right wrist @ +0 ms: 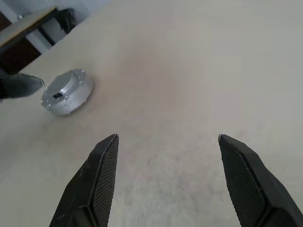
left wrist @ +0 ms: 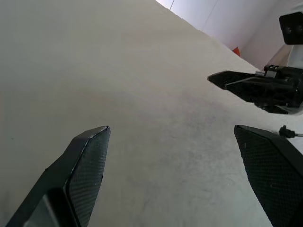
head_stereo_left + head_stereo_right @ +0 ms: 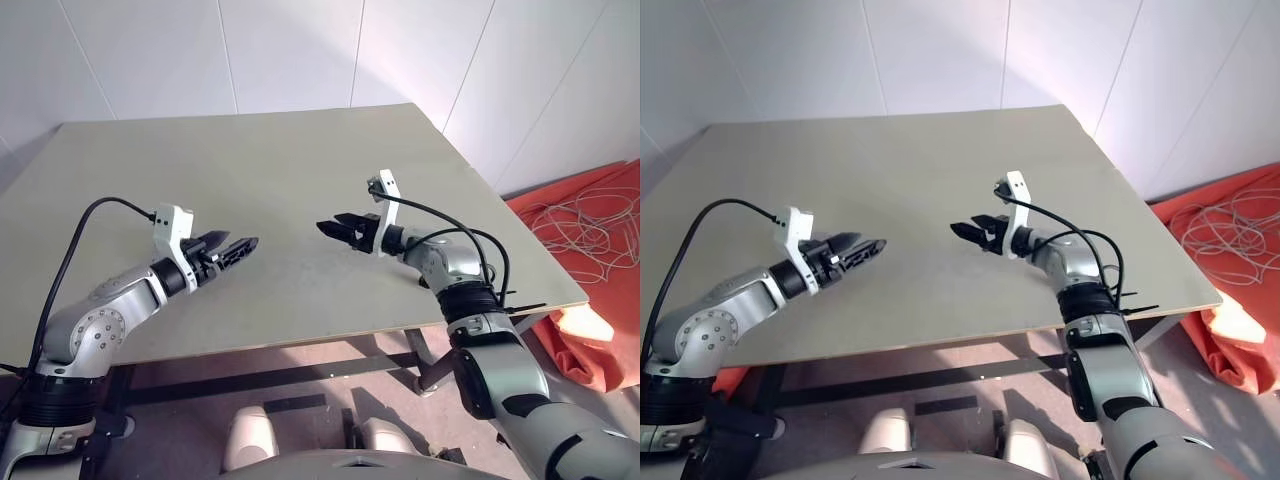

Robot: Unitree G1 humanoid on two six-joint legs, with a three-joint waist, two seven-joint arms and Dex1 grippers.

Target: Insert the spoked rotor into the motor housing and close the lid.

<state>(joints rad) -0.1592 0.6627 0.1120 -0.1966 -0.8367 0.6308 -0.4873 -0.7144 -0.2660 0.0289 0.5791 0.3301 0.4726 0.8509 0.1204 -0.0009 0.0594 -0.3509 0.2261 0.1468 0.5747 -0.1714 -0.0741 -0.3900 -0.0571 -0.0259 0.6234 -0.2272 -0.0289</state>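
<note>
The motor housing (image 1: 66,92) lies on the table (image 3: 300,170), interior hidden; left gripper (image 3: 236,248) and right gripper (image 3: 337,229) gape empty.

Pale table (image 3: 300,170) before white panelled walls (image 3: 300,50) (orange cloth (image 3: 600,260) beside).

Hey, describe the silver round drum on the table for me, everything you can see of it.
The motor housing is a short round drum that looks like silvery metal. Its closed top face has a bevelled edge, a small dark rectangular mark and tiny dots near the rim. It sits flat on the pale table, and its inside is hidden. Nothing grips it. A dark fingertip of the open left claw hovers close beside it, seemingly without touching.
</note>
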